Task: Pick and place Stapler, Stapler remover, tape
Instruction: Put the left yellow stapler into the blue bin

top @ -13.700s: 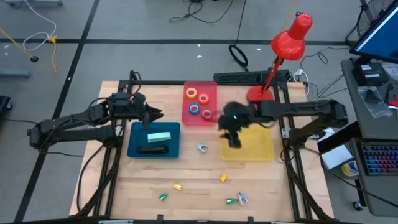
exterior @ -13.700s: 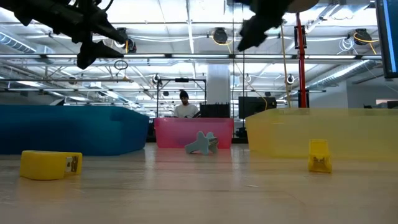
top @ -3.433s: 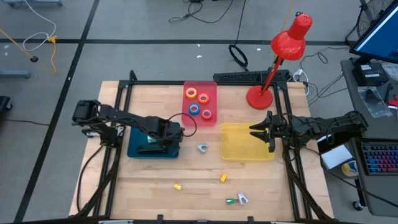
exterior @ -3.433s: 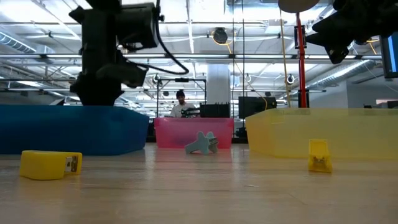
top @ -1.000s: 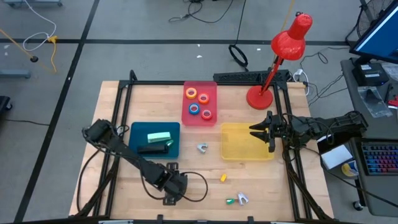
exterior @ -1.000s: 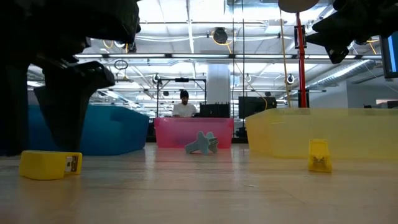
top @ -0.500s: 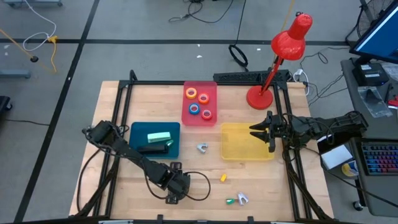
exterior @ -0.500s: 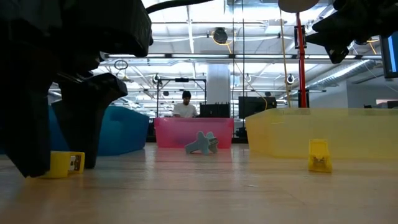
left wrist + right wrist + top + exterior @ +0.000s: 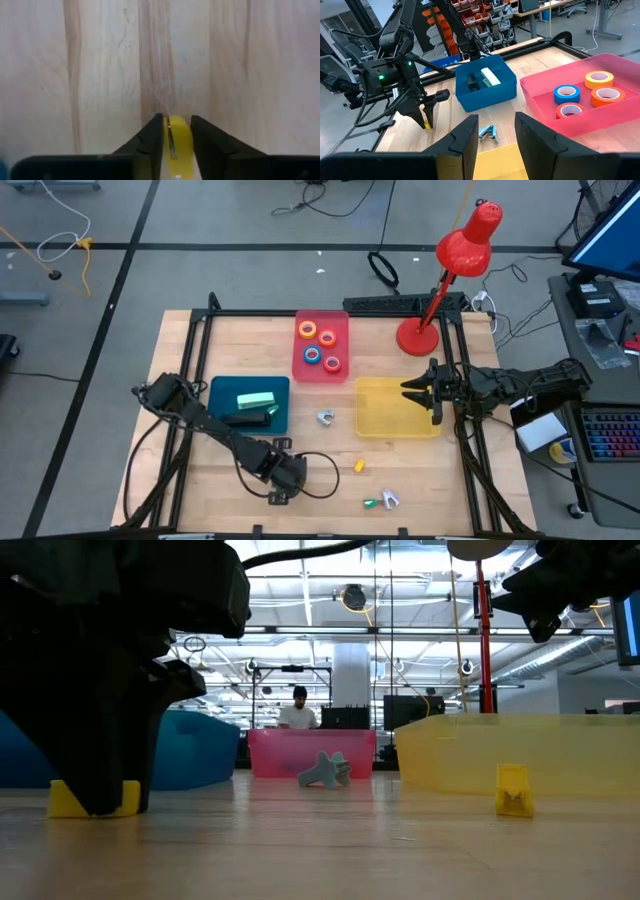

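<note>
My left gripper (image 9: 281, 484) stands near the table's near edge, fingers pointing down, shut on a small yellow stapler. The low view shows the same stapler (image 9: 62, 802) on the wood under the dark fingers. A green stapler (image 9: 255, 400) and a black stapler (image 9: 245, 420) lie in the blue tray (image 9: 214, 423). Several tape rolls (image 9: 318, 345) lie in the red tray (image 9: 300, 372). My right gripper (image 9: 412, 393) hangs open above the right part of the yellow tray (image 9: 400, 428), touching nothing. My left gripper pinches the yellow stapler between its two fingers (image 9: 152, 137), coming from above and pointing down. One end of the stapler (image 9: 175, 131) shows in the narrow gap between the fingers. The stapler's underside (image 9: 128, 808) rests on the table.
A grey remover (image 9: 325, 417) lies between the blue and yellow trays. Another yellow piece (image 9: 359, 466) and a green and grey pair (image 9: 380, 501) lie near the near edge. A red desk lamp (image 9: 440, 290) stands at the far right corner.
My left gripper has moved from the blue tray to the near edge and come down over the yellow stapler. Its fingers, spread on either side half a second ago, have shut on it. The stapler has turned a little on the wood.
</note>
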`<state>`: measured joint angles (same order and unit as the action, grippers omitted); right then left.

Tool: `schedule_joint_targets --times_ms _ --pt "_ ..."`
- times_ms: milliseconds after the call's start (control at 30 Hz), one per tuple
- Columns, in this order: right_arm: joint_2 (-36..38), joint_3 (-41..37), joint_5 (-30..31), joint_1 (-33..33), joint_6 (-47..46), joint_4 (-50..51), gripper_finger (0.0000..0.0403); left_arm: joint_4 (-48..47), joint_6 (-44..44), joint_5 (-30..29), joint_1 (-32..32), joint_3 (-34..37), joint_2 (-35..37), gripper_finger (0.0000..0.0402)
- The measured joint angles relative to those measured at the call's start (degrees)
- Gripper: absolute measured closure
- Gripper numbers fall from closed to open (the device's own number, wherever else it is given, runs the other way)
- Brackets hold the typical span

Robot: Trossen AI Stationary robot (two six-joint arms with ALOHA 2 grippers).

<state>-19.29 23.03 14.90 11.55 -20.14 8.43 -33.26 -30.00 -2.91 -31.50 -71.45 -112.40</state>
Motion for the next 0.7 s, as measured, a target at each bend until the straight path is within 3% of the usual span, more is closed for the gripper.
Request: schedule_joint_targets --times_ms 133,333,500,700 --pt "0.02 0.00 0.01 0.02 0.00 -0.01 0.0280 -2.17 -3.96 3.40 1.35 -1.47 0.57 0.0343" --pt "-0.02 0.00 0.00 0.02 -0.11 -0.02 0.0280 -13.41 -7.68 2.74 4.51 -9.48 4.33 0.0342" --pt "-0.01 0.00 0.02 0.00 -0.17 -0.07 0.0280 -26.78 -7.87 -8.90 7.13 -15.91 10.19 0.0332" --pt "0.00 0.00 0.01 0.00 -0.17 -0.11 0.0280 -50.37 -13.64 -25.62 11.00 -15.71 17.96 0.0341"
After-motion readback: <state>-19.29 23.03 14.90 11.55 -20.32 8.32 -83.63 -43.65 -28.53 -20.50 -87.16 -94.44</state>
